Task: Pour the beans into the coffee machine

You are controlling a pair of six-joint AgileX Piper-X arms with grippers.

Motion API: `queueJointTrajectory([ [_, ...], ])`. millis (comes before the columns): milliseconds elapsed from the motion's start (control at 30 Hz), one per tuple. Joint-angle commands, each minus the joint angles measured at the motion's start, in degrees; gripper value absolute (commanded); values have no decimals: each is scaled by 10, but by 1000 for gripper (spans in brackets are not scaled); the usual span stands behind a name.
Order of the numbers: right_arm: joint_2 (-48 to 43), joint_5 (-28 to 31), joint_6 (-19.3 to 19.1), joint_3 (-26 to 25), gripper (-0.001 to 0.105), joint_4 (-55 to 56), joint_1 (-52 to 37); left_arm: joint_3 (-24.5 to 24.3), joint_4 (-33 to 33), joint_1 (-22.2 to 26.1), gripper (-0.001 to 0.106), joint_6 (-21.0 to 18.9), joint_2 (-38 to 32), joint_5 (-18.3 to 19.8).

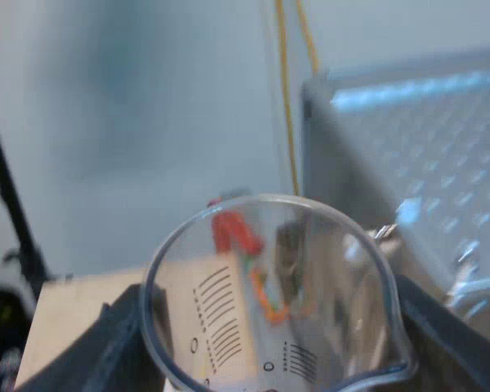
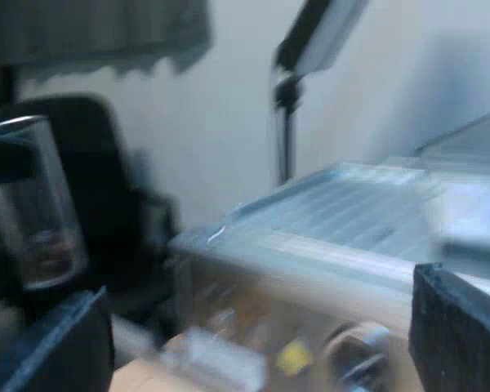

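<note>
Measuring glass (image 1: 220, 318) was clamped in left gripper (image 1: 273, 331) by the machine (image 1: 408, 163), right gripper (image 2: 261, 339) spread open. Mid-carry probably; tipping over its top was needed next.

Grips the measuring glass (image 1: 269, 318) in the left gripper (image 1: 269, 351), one black finger (image 1: 118, 343) pressed against each side of the clear wall below the rim, with the open mouth of the glass turned up toward the left wrist. Holds the right gripper (image 2: 261, 343) spread wide, its two black fingers (image 2: 61, 347) well apart, near to the right wrist and touching nothing. Shows, farther off from the right wrist, what looks to be a dark finger (image 2: 2, 159) of the left gripper lying across the upper wall of the glass, which stands upright or nearly so.
</note>
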Motion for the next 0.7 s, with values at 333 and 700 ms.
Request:
queueJointTrajectory([
  [333,-44,154,-233,-14,75,-110,-1,-69,-2,-57,0,6,19,-20],
  [700,-44,185,-226,-14,75,-128,-86,-176,-2,-171,0,60,113,-26],
])
